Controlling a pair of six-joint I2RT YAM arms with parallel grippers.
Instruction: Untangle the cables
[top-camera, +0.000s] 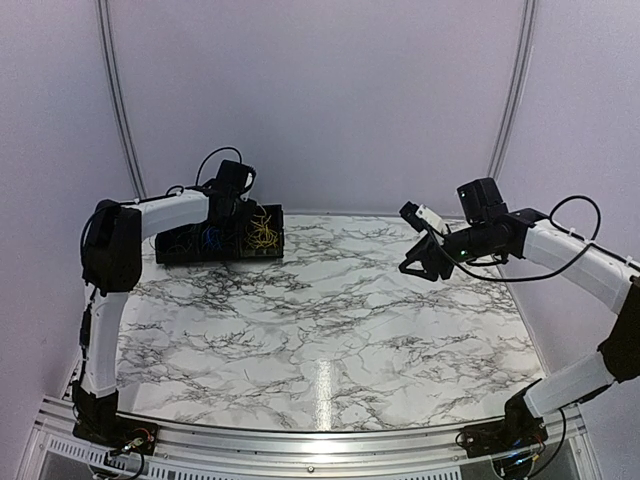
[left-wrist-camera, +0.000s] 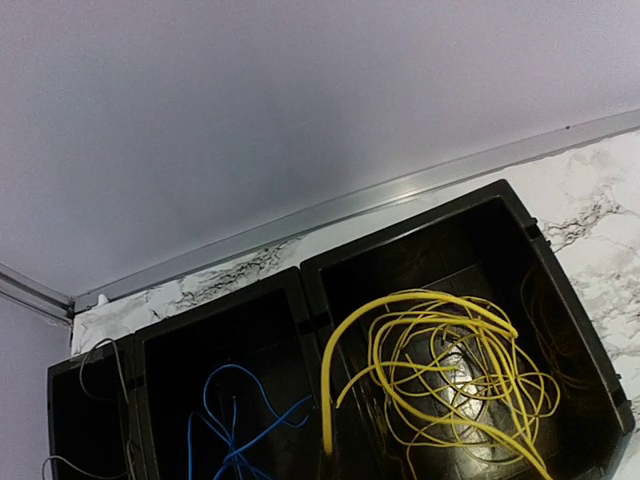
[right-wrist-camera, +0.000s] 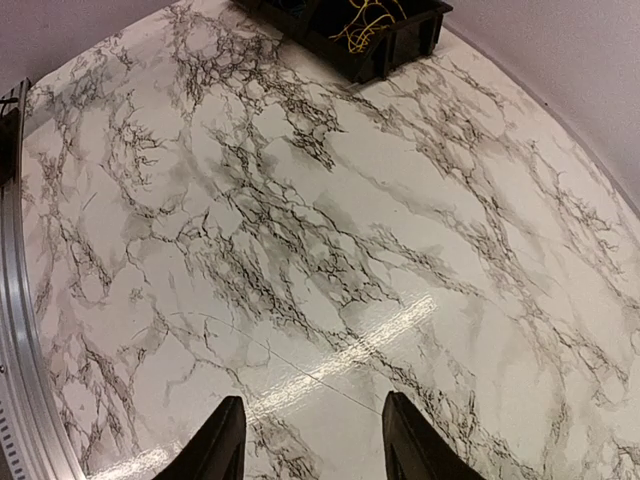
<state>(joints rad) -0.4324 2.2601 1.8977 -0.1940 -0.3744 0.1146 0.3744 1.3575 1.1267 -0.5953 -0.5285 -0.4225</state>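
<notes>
The cables lie sorted in a black three-compartment bin (top-camera: 272, 252) at the table's back left. In the left wrist view a yellow bundle (left-wrist-camera: 450, 370) fills the right compartment, blue cables (left-wrist-camera: 235, 420) the middle one, and thin pale wires (left-wrist-camera: 95, 365) the left one. One yellow loop leans over the divider (left-wrist-camera: 310, 325). My left gripper (top-camera: 228, 222) hangs over the bin, shut, its fingers outside its own camera's view. My right gripper (right-wrist-camera: 313, 400) hovers open and empty above the marble at the right (top-camera: 418, 262).
A thin dark line (right-wrist-camera: 280, 360) crosses the marble ahead of the right fingers; cable or vein, I cannot tell. The bin (right-wrist-camera: 400, 45) with yellow cables (right-wrist-camera: 365, 20) shows at the top of the right wrist view. Walls close off the back and both sides.
</notes>
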